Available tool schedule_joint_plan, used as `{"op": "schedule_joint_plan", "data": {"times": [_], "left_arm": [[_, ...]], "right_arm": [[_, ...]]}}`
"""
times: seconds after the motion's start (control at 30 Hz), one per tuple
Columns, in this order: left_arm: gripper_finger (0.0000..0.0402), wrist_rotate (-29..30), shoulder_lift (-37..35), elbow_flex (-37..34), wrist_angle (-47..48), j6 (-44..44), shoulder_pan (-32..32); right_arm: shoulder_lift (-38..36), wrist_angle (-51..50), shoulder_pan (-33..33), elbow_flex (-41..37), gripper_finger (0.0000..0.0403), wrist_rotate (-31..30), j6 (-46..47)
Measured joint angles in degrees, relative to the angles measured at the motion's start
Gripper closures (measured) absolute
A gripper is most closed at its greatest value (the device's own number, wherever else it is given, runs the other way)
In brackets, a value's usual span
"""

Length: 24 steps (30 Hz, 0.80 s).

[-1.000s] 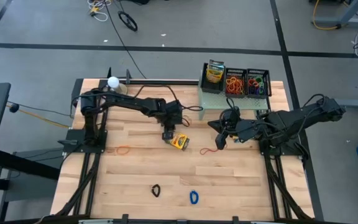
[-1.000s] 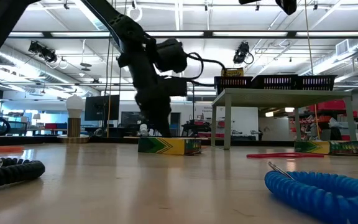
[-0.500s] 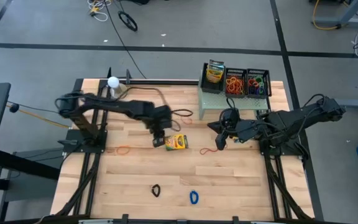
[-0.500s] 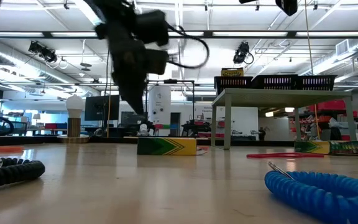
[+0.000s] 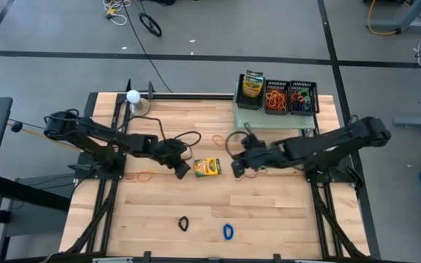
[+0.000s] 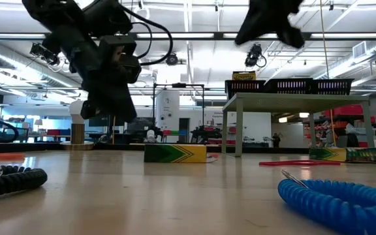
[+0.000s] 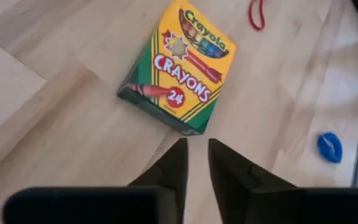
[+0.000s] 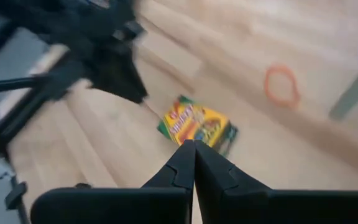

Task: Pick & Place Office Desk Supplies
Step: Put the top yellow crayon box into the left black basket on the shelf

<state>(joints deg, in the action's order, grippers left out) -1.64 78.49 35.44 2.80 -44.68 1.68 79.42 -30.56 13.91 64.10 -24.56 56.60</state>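
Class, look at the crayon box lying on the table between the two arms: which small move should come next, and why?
Probably the right gripper should open its shut fingers and descend onto the crayon box. The box lies flat and free on the table; the left gripper sits clear beside it, empty, fingers slightly parted.

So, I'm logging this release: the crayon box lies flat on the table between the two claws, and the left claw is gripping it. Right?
Not quite. The crayon box does lie flat on the table between the two claws, but the left claw is not gripping it. The left wrist view shows its fingers slightly apart and empty, clear of the box.
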Motion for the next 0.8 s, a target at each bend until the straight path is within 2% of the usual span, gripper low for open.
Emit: {"op": "schedule_joint_plan", "data": {"times": [0.17, 0.3, 0.47, 0.6, 0.8], "left_arm": [[0.0309, 5.83, 1.89, 0.07, -1.44, -1.62, 1.07], [0.0334, 6.93, 4.14, -0.28, -2.75, 1.42, 2.21], [0.0392, 4.16, 4.52, -8.31, -20.78, 2.27, 2.5], [0.0395, 2.2, 4.52, -15.24, -33.62, -0.35, 2.49], [0.0395, 0.13, 4.52, -17.86, -35.66, -1.1, 2.49]], "right_arm": [[7.98, 1.75, -2.61, 0.0, 0.0362, 6.23, 8.37], [13.1, 6.69, -3.32, 0.0, 0.0318, 9.48, 12.98], [18.46, 10.62, -4.4, 0.0, 0.0279, 9.6, 16.11], [22.49, 13.29, -6.28, 0.0, 0.0273, 11.16, 16.26], [27.17, 14.87, -8.9, 0.0, 0.0272, 12.77, 16.25]]}}
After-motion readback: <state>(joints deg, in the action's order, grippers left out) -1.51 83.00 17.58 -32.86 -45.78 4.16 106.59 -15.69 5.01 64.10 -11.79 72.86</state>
